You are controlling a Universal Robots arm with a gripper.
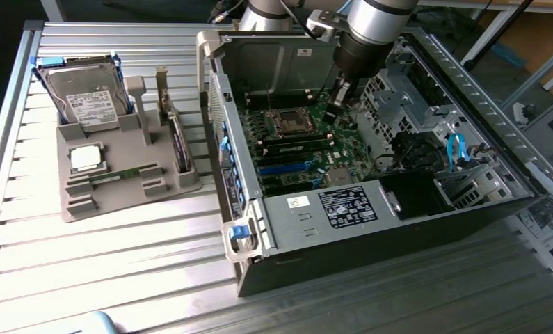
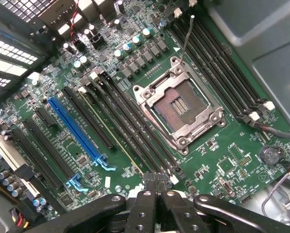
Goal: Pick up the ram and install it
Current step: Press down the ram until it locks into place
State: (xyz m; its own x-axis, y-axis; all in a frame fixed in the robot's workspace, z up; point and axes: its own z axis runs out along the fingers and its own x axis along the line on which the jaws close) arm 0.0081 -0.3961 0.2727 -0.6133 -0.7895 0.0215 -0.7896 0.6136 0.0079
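The ram [image 1: 120, 175], a narrow green stick with dark chips, lies flat in a front groove of the grey tray [image 1: 128, 149], outside the computer case at the exterior view's left. My gripper [image 1: 339, 97] hangs inside the open case, far from the ram, low over the green motherboard. In the wrist view the gripper [image 2: 155, 183] is shut, its black fingertips [image 2: 146, 184] pressed together with nothing visible between them. They hover at one end of the long black memory slots [image 2: 135, 126], beside the empty CPU socket [image 2: 179, 109].
The tray also holds a hard drive [image 1: 86, 97], a square silver CPU chip [image 1: 86, 158] and an upright expansion card [image 1: 174, 132]. Inside the case [image 1: 369, 236], the drive cage, cables [image 1: 457, 149] and the power supply crowd the motherboard. A blue slot [image 2: 74, 128] runs parallel to the memory slots.
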